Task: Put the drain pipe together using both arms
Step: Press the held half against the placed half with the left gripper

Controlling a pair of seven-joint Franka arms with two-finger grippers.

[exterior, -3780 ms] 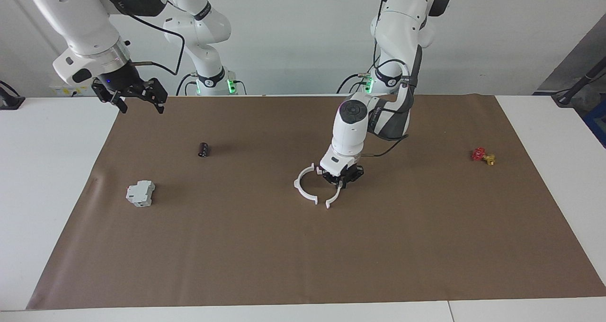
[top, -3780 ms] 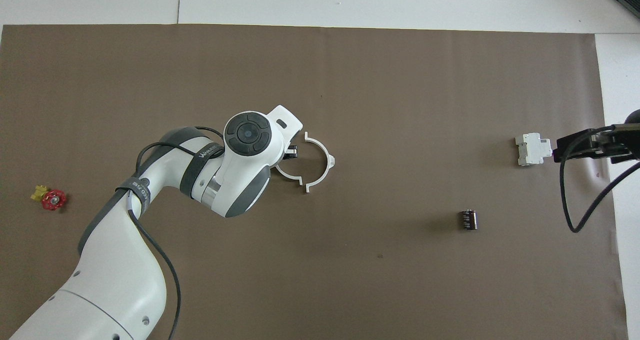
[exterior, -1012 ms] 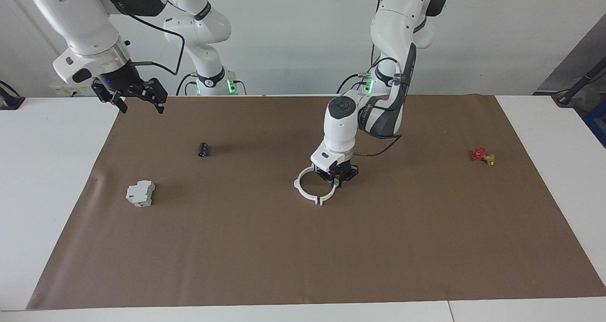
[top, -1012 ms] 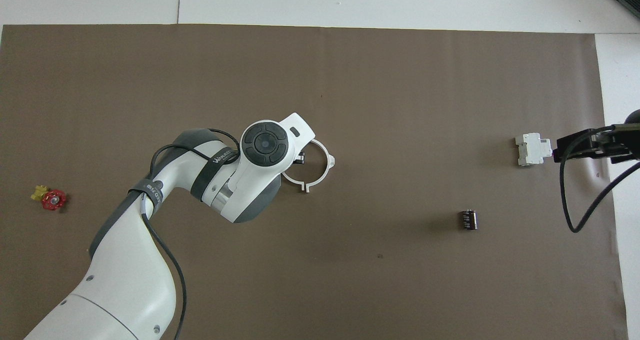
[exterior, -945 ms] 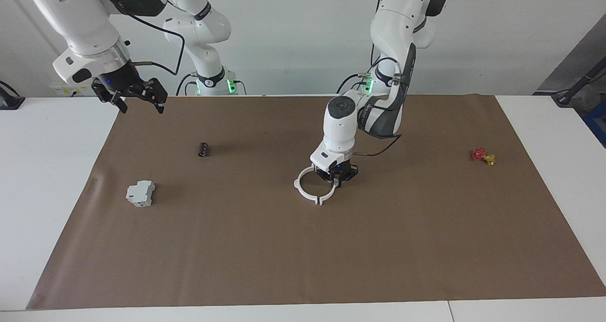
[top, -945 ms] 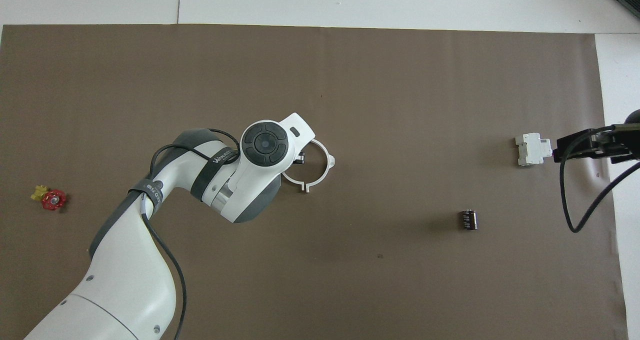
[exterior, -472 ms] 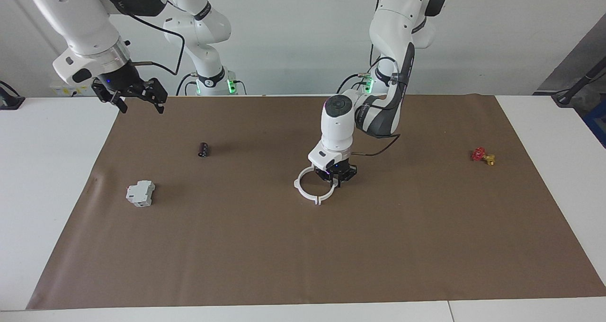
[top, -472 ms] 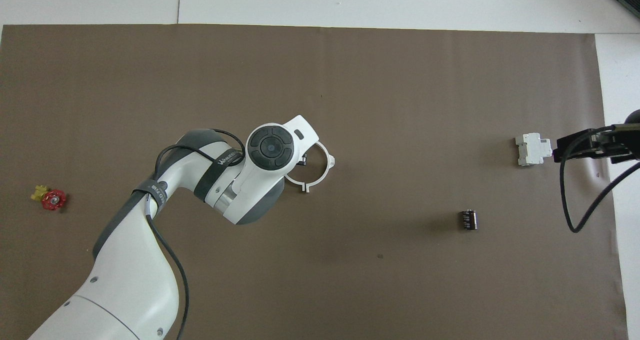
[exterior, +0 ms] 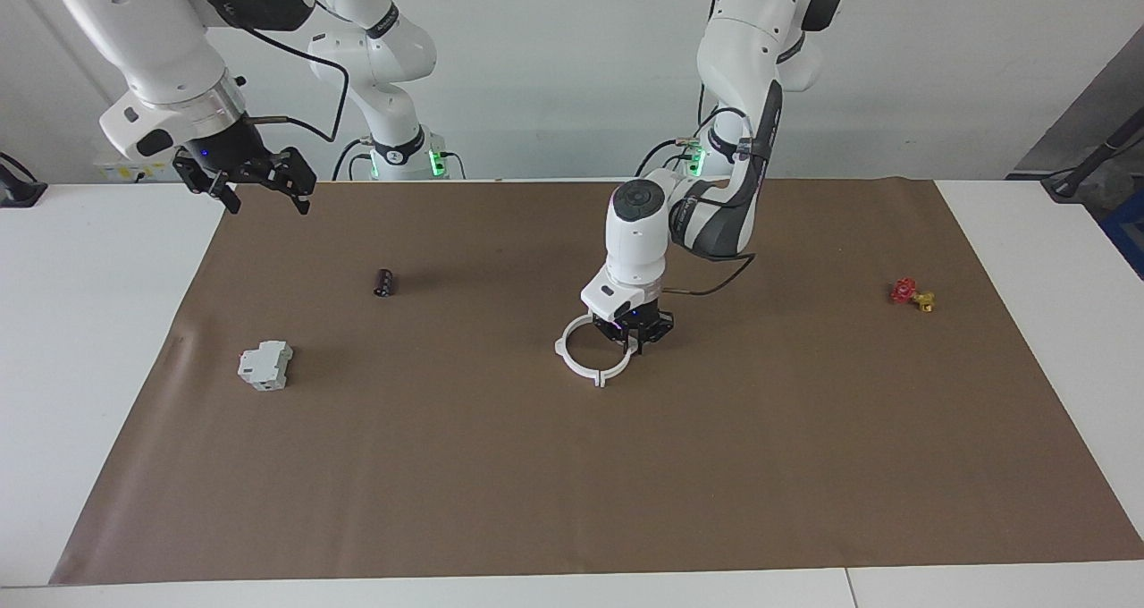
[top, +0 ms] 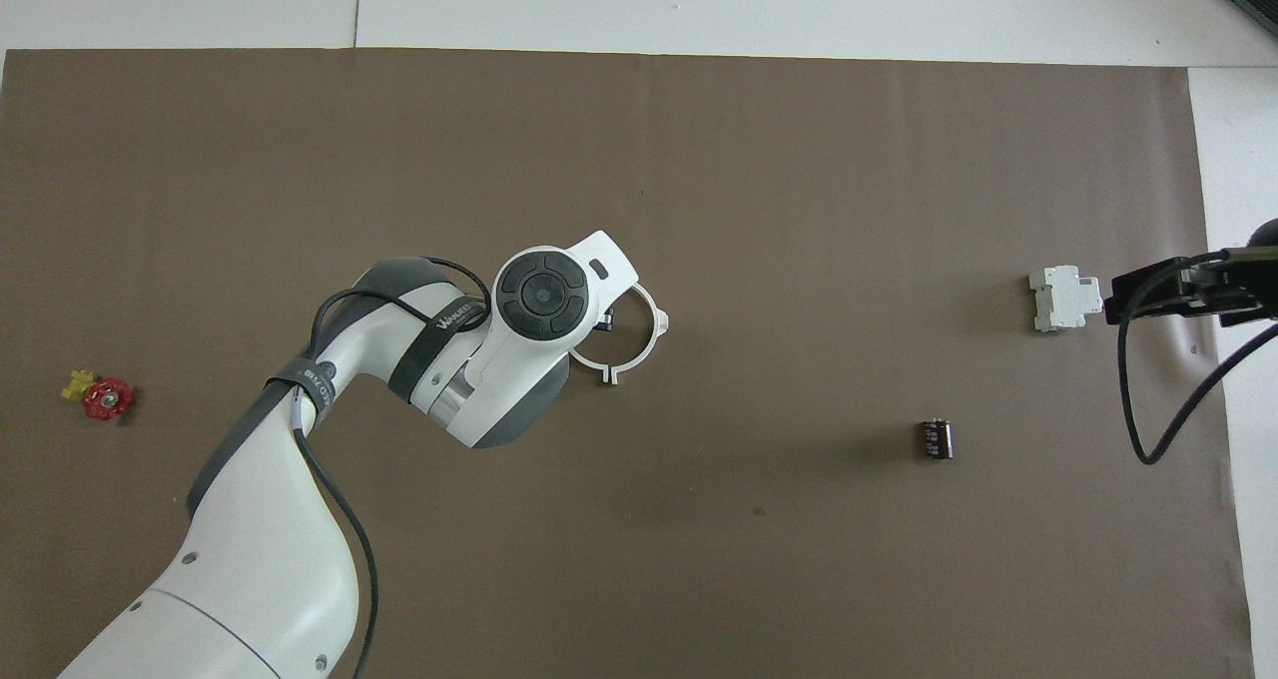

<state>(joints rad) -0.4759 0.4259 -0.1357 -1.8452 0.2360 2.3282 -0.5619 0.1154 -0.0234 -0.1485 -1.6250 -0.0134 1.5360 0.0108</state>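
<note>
The drain pipe's two white half-rings lie on the brown mat at mid-table, and their end tabs meet to form one ring. The free half is toward the right arm's end. My left gripper reaches straight down and is shut on the other half. In the overhead view the left wrist hides most of that gripper. My right gripper is open and empty. It waits in the air over the mat's edge at the right arm's end.
A grey-white boxy block and a small black cylinder lie toward the right arm's end. A small red and yellow valve lies toward the left arm's end. The brown mat covers the table.
My left gripper has moved its half-ring toward the right arm's end, and the gap to the free half has closed. Over the last second it barely moved. The right arm has not moved.
</note>
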